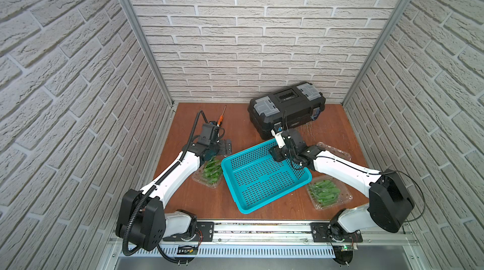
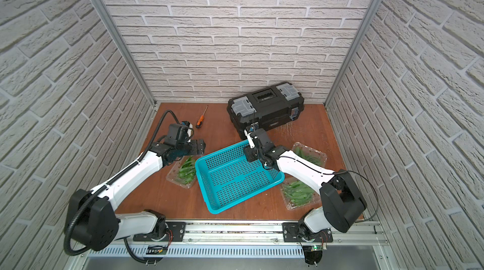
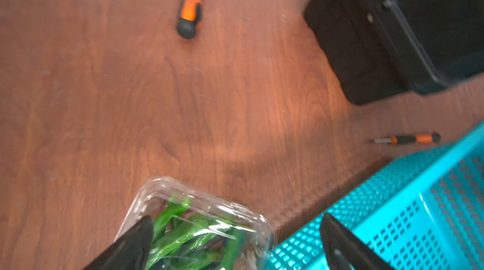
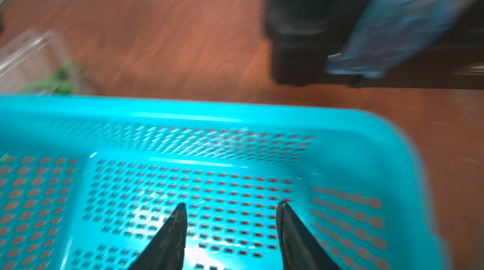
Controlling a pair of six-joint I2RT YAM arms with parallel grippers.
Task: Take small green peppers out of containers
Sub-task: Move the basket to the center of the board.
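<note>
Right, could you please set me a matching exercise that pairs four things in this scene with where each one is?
Things:
1. black toolbox
2. large orange-handled screwdriver
3. left gripper
4. right gripper

Places:
A. fingers apart, nothing between them, above the floor of the teal basket
B. at the back of the table, by the brick wall
C. fingers wide open, one over a clear container of green peppers, one over the basket's rim
D. lying flat on the table, left of the toolbox

Pairs: 1-B, 2-D, 3-C, 4-A
</note>
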